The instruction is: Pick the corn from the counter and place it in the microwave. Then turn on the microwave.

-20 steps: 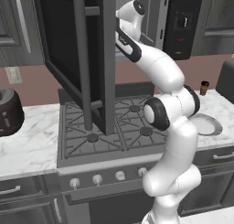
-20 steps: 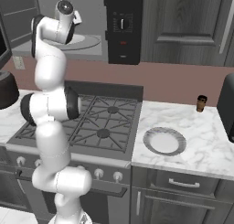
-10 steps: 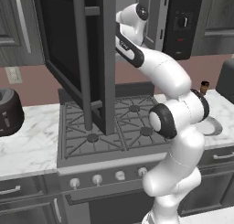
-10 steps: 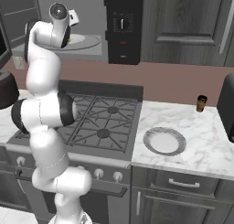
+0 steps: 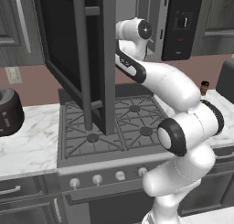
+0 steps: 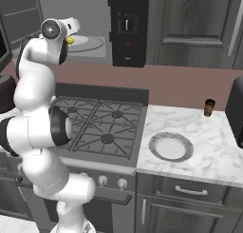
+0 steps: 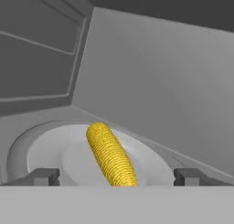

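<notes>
The corn (image 7: 111, 157), a yellow cob, lies on the pale round turntable plate (image 7: 50, 150) inside the microwave's grey chamber (image 7: 151, 81). My gripper (image 7: 116, 176) is open just in front of the cob, one fingertip (image 7: 45, 176) on each side, wide apart and not touching it. From the right base view the corn (image 6: 70, 40) is a yellow speck beside my hand (image 6: 72, 26) at the microwave's mouth, left of the black control panel (image 6: 127, 27). The microwave door (image 5: 68, 49) stands swung open and hides my hand in the left base view.
Below the microwave is the grey gas stove (image 6: 99, 125). On the marble counter (image 6: 213, 151) to its right are a round plate (image 6: 171, 146) and a small brown bottle (image 6: 209, 107). A round dark toaster (image 5: 9, 111) sits on the left counter.
My wrist has come down and back toward the base a little. The jaws have stayed wide apart, and the open door has not moved.
</notes>
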